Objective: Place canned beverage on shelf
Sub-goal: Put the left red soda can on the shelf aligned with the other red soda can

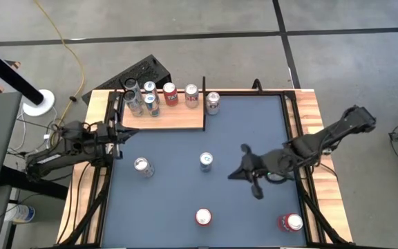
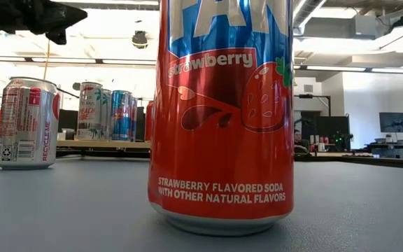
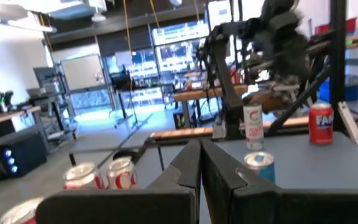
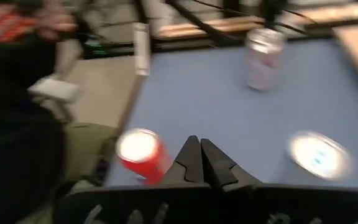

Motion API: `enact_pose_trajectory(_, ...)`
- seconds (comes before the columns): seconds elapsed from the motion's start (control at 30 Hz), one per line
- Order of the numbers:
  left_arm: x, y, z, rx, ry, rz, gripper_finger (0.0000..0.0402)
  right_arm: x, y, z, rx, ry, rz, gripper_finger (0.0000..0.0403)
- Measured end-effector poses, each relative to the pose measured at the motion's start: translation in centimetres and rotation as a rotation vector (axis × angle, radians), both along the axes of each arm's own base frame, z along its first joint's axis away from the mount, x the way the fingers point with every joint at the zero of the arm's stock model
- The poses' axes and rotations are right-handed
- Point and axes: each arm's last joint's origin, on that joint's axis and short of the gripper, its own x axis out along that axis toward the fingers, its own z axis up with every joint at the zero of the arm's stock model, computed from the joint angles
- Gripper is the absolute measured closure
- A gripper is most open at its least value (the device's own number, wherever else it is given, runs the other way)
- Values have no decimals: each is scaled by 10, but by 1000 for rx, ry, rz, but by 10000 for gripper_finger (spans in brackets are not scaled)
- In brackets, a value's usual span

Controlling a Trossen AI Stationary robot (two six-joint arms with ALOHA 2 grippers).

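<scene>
Left gripper (image 1: 119, 135) is clenched on nothing, parked at the left tabletop (image 1: 254, 124) edge, probably to keep clear. The shelf (image 1: 178, 117) sits just beyond and to its right, with cans (image 1: 159, 97) lined along its far edge, leaving the near strip free for more. Another can (image 1: 213, 103) stands on the tabletop just off the shelf's right end. Loose cans: silver can (image 1: 142, 167) near the left gripper, blue can (image 1: 206, 161) between the grippers, strawberry can (image 1: 203, 217) toward the front. Right gripper (image 1: 237, 173) is clenched, empty, hovering just right of the blue can; it must open before any grasp. Red can (image 1: 289, 222) stands at the front corner.
</scene>
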Motion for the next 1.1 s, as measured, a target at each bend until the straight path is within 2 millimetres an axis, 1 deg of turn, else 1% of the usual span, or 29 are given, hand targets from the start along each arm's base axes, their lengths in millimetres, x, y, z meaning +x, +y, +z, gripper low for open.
enact_pose_trajectory(0.13,1,1,-2,-1,15,9,401,22,15,-6,-3,-105,155,403)
enact_pose_trajectory(0.3,1,1,-1,-1,12,24,401,47,28,-21,-72,-201,207,401)
enact_pose_trajectory(0.37,1,1,-3,-5,26,24,401,57,31,-29,-109,-226,218,392)
enact_pose_trajectory(0.43,1,1,-2,-16,19,31,401,66,32,-36,-126,-217,214,373)
enact_pose_trajectory(0.6,0,2,-4,-39,29,65,401,87,37,-29,-89,-193,233,299)
enact_pose_trajectory(0.77,2,3,-11,-79,102,73,401,102,50,-35,-114,-85,256,219)
enact_pose_trajectory(0.87,2,4,-17,-115,152,106,401,110,56,-34,-103,2,251,178)
enact_pose_trajectory(0.97,2,5,-22,-160,192,143,401,119,61,-38,-123,89,251,155)
enact_pose_trajectory(1.1,8,6,-31,-163,171,117,401,128,73,-35,-129,86,276,148)
